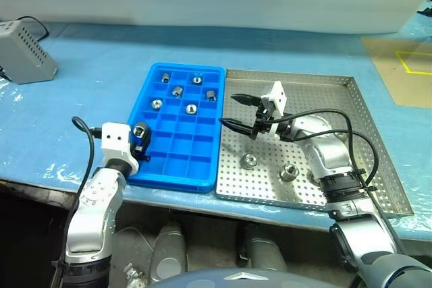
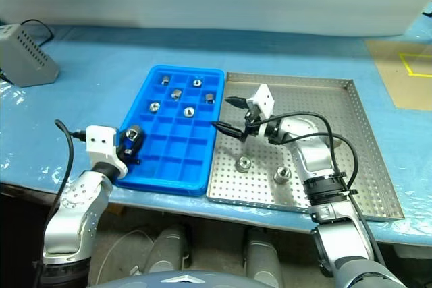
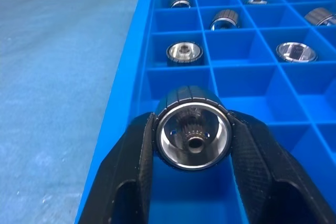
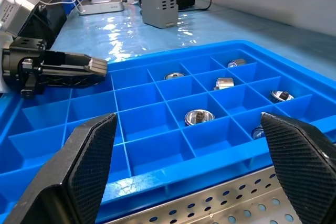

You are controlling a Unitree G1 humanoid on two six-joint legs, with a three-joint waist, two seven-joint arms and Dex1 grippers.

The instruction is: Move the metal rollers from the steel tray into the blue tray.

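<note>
My left gripper, lower left of frame, pinches one roller over the blue tray edge for dropping in a free cell, while right gripper, jaws spread wide mid-frame, hovers above steel tray w/ at least three rollers left.

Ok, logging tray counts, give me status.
Left gripper shut on a shiny silver metal roller over the bright blue compartment tray. Right gripper open, empty. At least three rollers left in perforated steel tray.

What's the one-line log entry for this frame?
left gripper: shut on roller, over blue tray | right gripper: open, empty, over steel tray | steel tray: at least three rollers left
</note>
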